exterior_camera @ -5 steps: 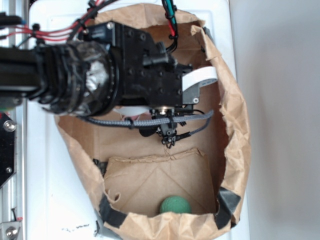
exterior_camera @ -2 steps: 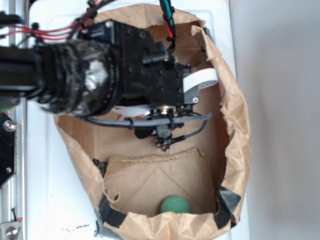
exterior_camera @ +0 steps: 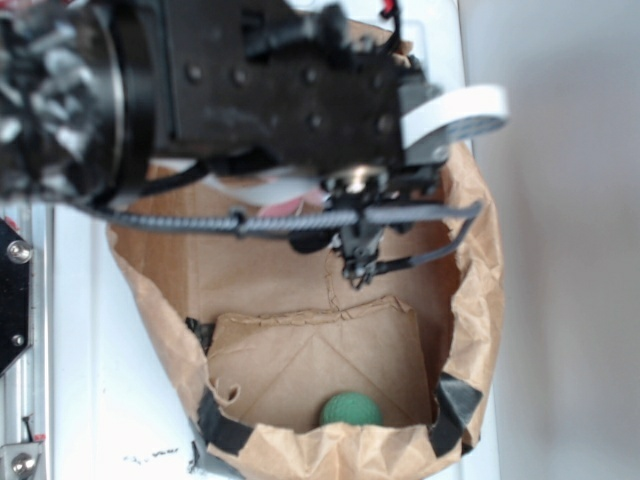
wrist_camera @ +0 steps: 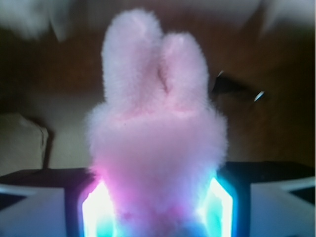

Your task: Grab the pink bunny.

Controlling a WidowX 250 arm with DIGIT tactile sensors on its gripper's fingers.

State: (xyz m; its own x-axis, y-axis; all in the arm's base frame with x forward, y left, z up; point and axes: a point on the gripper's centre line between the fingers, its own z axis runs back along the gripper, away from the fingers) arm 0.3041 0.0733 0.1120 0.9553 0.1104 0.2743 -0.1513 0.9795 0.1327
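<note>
In the wrist view the pink bunny [wrist_camera: 155, 143] fills the middle, fuzzy, with its two long ears pointing up. My gripper [wrist_camera: 157, 210] is shut on its lower body, with the lit fingers [wrist_camera: 96, 210] pressed against both sides. In the exterior view my black arm [exterior_camera: 270, 90] hangs high over the open paper bag [exterior_camera: 480, 280] and hides the jaws. Only a small pink patch of the bunny [exterior_camera: 285, 207] shows under the arm.
A green ball [exterior_camera: 350, 410] lies on the bag's floor near the front rim. A folded paper flap [exterior_camera: 310, 350] lies inside the bag. A braided cable [exterior_camera: 300, 222] hangs below the arm. A metal rail [exterior_camera: 15, 330] runs along the left.
My arm has risen toward the exterior camera and now looks much larger. It carries the bunny up from the bag floor. The green ball has not moved.
</note>
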